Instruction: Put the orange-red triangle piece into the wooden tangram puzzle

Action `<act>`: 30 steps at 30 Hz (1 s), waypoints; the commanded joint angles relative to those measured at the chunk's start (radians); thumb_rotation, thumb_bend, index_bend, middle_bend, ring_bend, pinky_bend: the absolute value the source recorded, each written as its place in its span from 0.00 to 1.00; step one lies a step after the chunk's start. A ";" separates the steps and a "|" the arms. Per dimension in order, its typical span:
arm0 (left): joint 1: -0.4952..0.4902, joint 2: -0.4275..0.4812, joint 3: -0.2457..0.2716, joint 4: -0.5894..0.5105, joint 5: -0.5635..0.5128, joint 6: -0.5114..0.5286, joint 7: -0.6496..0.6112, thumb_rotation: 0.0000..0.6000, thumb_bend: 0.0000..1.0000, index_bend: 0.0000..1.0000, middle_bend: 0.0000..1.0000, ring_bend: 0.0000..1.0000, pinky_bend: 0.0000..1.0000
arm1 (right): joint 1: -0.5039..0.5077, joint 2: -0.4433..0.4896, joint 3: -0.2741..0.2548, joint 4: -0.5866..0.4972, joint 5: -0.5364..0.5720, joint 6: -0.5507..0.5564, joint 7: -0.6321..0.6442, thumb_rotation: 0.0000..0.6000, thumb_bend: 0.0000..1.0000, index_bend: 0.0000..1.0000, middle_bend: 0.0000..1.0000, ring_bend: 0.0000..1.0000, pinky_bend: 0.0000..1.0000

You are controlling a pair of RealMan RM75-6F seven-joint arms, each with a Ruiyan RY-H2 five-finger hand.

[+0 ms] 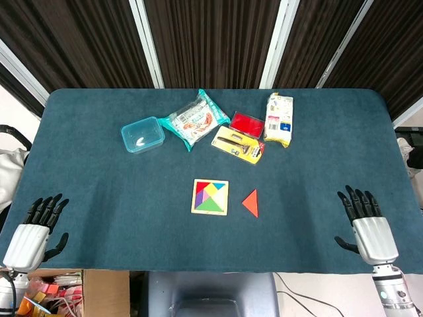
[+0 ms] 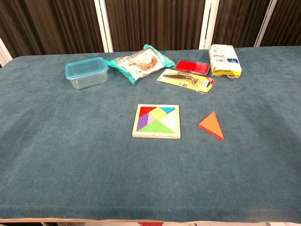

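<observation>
The table (image 1: 99,191), covered in dark teal cloth, carries everything. Along its far edge lies a row of things: a clear box (image 1: 142,135) with a teal lid toward the far left, a snack bag (image 1: 195,119) just right of it, a yellow card (image 1: 238,144) with a tool on it, a red case (image 1: 247,123) touching the card's far side, and a white-and-yellow packet (image 1: 279,119) furthest right.

The left hand (image 1: 36,228) hovers above the near left corner of the table, palm down, fingers spread and holding nothing. The right hand (image 1: 367,224) hovers above the near right corner in the same way, fingers apart and empty. Only the head view shows the two hands.

The puzzle (image 1: 210,197) lies flat near the middle of the table, its wooden frame filled with coloured pieces except for a pale bare patch on its right side. The triangle (image 1: 251,203) lies flat on the cloth just right of the puzzle, apart from it. It is well apart from both hands, and nearer the right hand than the left.
</observation>
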 commanded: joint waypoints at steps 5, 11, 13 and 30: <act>-0.001 0.003 0.003 0.003 0.004 0.000 -0.021 1.00 0.46 0.00 0.00 0.00 0.06 | 0.055 -0.025 -0.003 0.046 -0.065 -0.052 -0.020 1.00 0.12 0.00 0.00 0.00 0.00; -0.005 0.001 -0.002 0.003 -0.008 -0.010 -0.016 1.00 0.45 0.00 0.00 0.00 0.06 | 0.256 -0.036 0.070 0.048 -0.065 -0.304 -0.146 1.00 0.12 0.09 0.00 0.00 0.00; -0.004 0.001 -0.003 0.002 -0.011 -0.009 -0.013 1.00 0.45 0.00 0.00 0.00 0.06 | 0.322 -0.059 0.096 0.061 -0.049 -0.386 -0.188 1.00 0.12 0.13 0.00 0.00 0.00; -0.006 0.008 -0.012 0.006 -0.042 -0.022 -0.025 1.00 0.45 0.00 0.00 0.00 0.06 | 0.579 -0.227 0.116 0.216 0.041 -0.681 -0.391 1.00 0.30 0.41 0.00 0.00 0.00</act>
